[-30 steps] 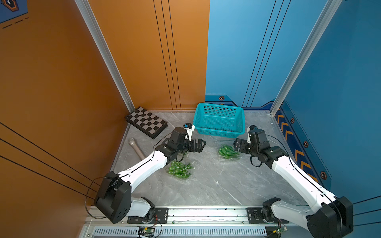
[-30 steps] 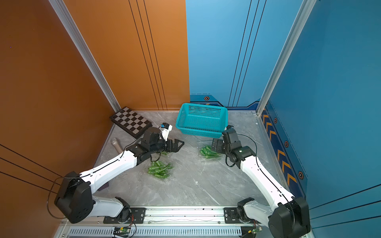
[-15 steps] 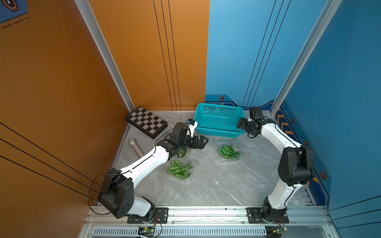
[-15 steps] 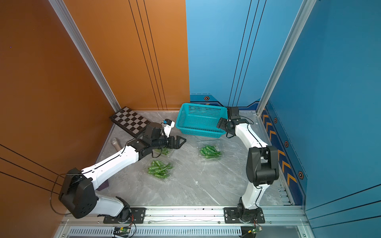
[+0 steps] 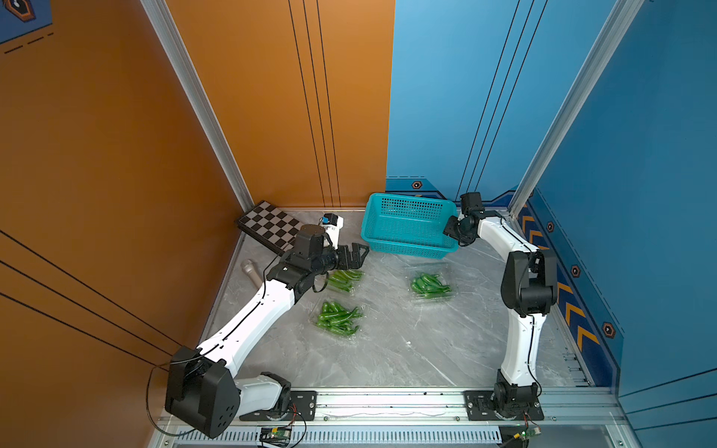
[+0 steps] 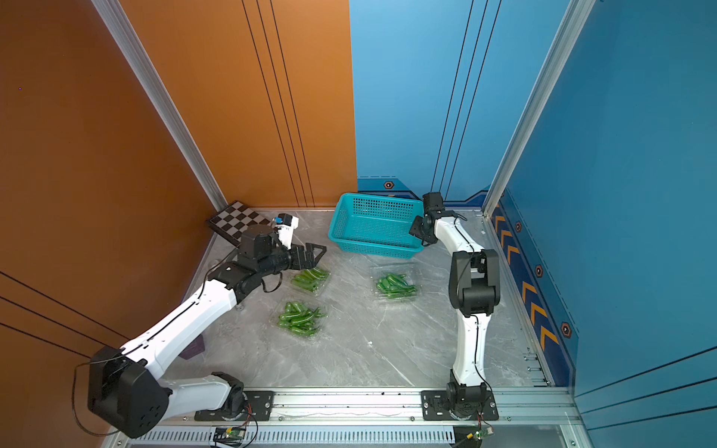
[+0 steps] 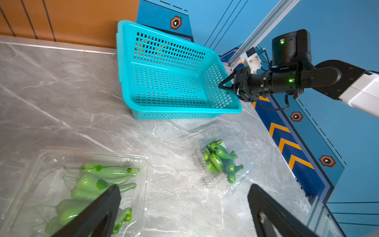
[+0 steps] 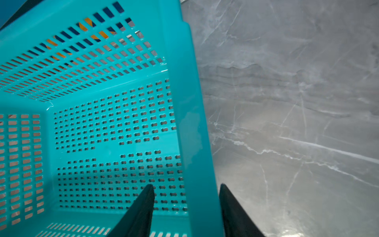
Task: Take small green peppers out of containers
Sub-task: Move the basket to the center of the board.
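Observation:
Three clear containers of small green peppers lie shut on the marble table: one (image 5: 343, 280) just below my left gripper (image 5: 359, 254), one (image 5: 337, 318) nearer the front, one (image 5: 430, 286) at the right. My left gripper (image 7: 184, 186) hangs open over the table, one finger over the near container (image 7: 82, 184), nothing between its fingers. My right gripper (image 8: 186, 185) straddles the right rim of the teal basket (image 8: 184, 102). The outer finger is at the rim. The inner finger still shows a gap.
The teal basket (image 5: 407, 229) stands at the back middle. A folded chessboard (image 5: 269, 225) lies at the back left, with a grey cylinder (image 5: 250, 271) beside the left wall. A purple object (image 6: 194, 349) shows under my left arm.
My right arm swung from beside the right container back to the basket's right rim, and its jaws narrowed there. My left gripper moved slightly up and to the left, staying open.

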You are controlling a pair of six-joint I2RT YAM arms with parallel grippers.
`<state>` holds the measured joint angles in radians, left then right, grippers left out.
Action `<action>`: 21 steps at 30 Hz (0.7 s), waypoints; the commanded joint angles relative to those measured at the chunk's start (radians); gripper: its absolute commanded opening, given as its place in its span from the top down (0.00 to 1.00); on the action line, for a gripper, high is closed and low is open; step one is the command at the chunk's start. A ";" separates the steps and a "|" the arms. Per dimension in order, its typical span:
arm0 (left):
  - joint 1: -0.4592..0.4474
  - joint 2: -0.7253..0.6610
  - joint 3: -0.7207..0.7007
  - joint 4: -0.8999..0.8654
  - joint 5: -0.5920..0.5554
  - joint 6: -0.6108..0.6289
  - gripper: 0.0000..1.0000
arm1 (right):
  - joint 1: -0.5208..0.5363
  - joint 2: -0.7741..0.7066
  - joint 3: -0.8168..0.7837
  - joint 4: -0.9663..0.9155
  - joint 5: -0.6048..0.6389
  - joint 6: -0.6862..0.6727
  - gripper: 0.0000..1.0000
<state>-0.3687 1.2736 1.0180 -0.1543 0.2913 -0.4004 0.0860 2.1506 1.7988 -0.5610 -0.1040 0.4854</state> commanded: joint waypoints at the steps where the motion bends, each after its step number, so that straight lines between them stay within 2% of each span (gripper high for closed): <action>1: 0.030 -0.018 -0.031 -0.025 0.029 0.010 0.01 | 0.018 0.019 0.050 -0.087 -0.011 -0.036 0.57; 11: 0.073 -0.051 -0.066 -0.025 0.042 0.002 0.01 | 0.100 -0.006 0.025 -0.164 0.023 -0.197 0.90; 15: 0.082 -0.070 -0.081 -0.024 0.041 -0.002 0.01 | 0.139 -0.042 -0.019 -0.165 0.010 -0.235 0.95; 21: 0.089 -0.100 -0.096 -0.025 0.043 -0.006 0.01 | 0.196 -0.097 -0.064 -0.164 0.001 -0.235 0.96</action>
<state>-0.2878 1.1969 0.9363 -0.1734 0.3080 -0.4019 0.2604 2.1086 1.7645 -0.6529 -0.1032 0.3035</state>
